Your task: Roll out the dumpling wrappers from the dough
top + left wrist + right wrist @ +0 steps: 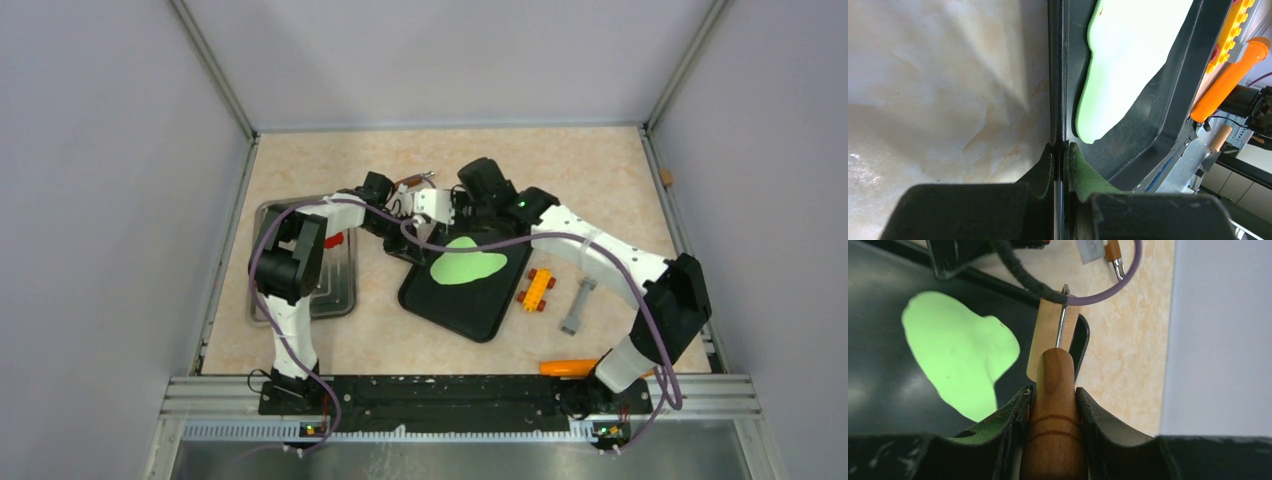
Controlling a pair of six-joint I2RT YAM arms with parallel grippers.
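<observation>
Closest to the lens, found the left gripper (1060, 149) pinched fully shut on the rim of the black tray (468, 306), one finger inside the wall, one outside. Spotted the dough (468, 266) just right of that hand, flat on the tray floor as one ragged lime-green sheet. Further right, found the right gripper (1053, 390) closed partway around the handle of a small wooden roller (1048, 340), with the roller head ahead of the fingers over the tray's corner, beside the dough's edge rather than on it. Could not tell about contact with the tray.

Judged the task roughly midway: flattened already, yet uneven in outline, with no round dumpling wrappers and no cutter in view. Reckoned on more rolling and all the cutting to come.

As for containers: saw a metal tray (338, 290) well left of the left hand, holding a small red piece (335, 240) and partly hidden under the arm. Saw only dough in the black tray between the hands. Noted a yellow-and-orange toy brick (537, 290), a grey bar (578, 308) and an orange handle (568, 367) loose on the table, right of the right hand.
</observation>
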